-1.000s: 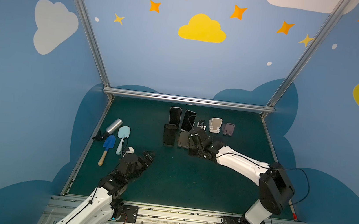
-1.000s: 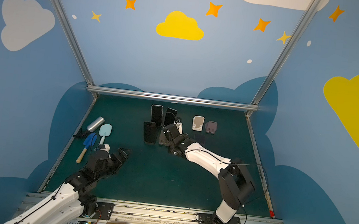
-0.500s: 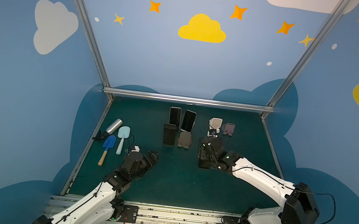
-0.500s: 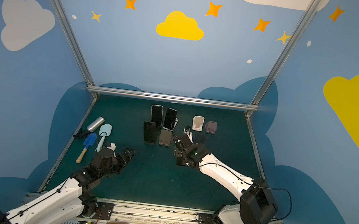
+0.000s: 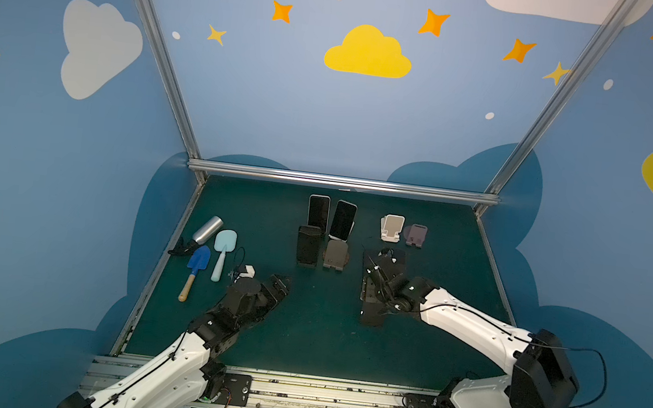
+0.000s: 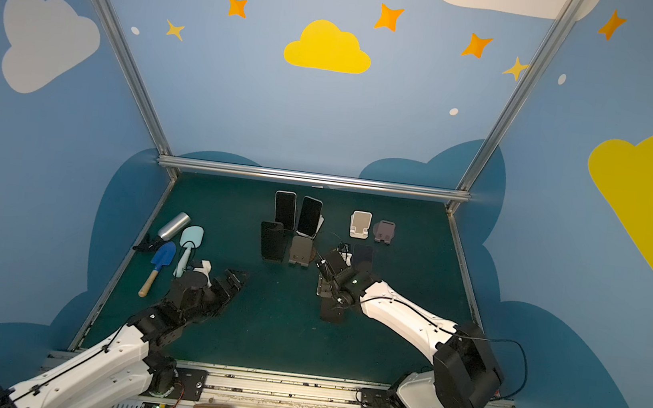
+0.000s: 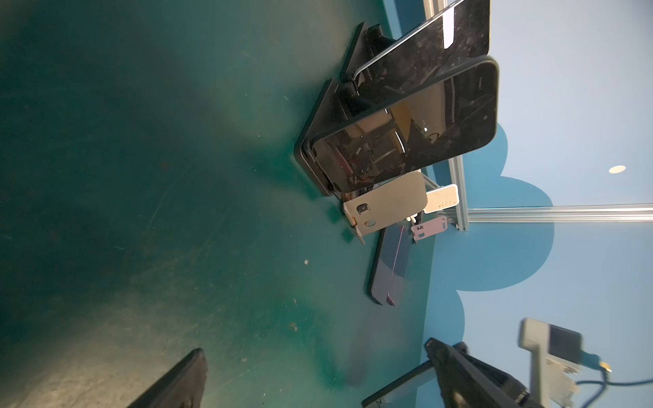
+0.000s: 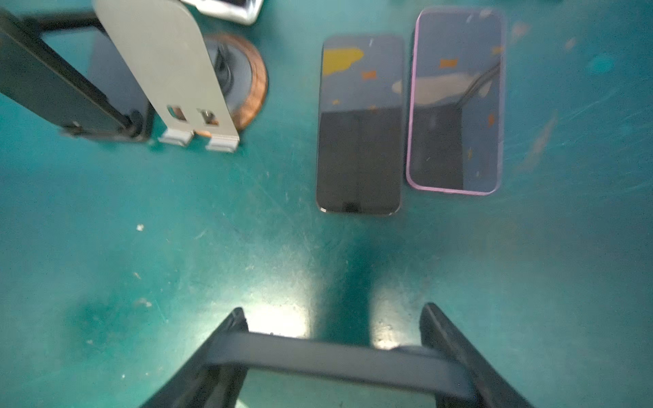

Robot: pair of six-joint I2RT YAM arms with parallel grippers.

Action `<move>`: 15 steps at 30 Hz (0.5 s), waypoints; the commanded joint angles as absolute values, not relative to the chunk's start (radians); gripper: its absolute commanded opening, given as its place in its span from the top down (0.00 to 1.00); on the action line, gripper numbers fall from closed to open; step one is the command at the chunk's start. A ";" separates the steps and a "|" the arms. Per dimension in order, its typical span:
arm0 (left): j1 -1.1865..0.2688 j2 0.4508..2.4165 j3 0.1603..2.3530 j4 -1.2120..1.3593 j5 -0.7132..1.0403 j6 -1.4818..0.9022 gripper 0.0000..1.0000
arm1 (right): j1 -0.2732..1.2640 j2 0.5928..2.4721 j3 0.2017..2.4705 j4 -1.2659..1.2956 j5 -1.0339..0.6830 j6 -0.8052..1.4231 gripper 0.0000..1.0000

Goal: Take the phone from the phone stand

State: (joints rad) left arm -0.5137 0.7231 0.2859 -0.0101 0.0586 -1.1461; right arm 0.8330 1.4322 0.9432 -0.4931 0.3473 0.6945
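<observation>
The right gripper [image 8: 334, 309] is pulling back from the stands toward the table's front, clamping the dark phone [image 8: 335, 353] across its width. The phone is hanging just above the green mat [image 8: 106, 247], clear of the empty tan stand [image 8: 166, 63], so only the set-down seems to remain. Its long axis is running up and down, in line with the gripper. The left gripper [image 5: 280, 285] is idling, jaws apart.

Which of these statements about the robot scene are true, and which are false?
1. The right gripper grips a phone between its fingers. True.
2. The left gripper is shut on a trowel. False: it is open and holds nothing.
3. A dark phone and a purple-edged phone lie flat, side by side, on the mat. True.
4. The white stand carries a phone. False: it stands empty.
</observation>
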 commanded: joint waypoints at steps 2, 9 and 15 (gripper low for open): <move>-0.518 0.692 0.290 -0.030 0.036 -1.149 0.00 | 0.839 1.456 0.951 -0.490 0.291 0.742 0.45; -0.520 0.654 0.282 -0.046 0.026 -1.153 0.00 | 0.845 1.570 0.996 -0.473 0.194 0.750 0.46; -0.522 0.632 0.287 -0.072 0.025 -1.151 0.00 | 0.855 1.696 1.129 -0.533 0.097 0.751 0.46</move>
State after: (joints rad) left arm -0.5182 0.6456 0.2855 -0.0406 0.0395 -1.1561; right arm 0.8429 1.6718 1.0714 -0.5232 0.1612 0.7353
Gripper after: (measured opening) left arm 0.998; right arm 0.731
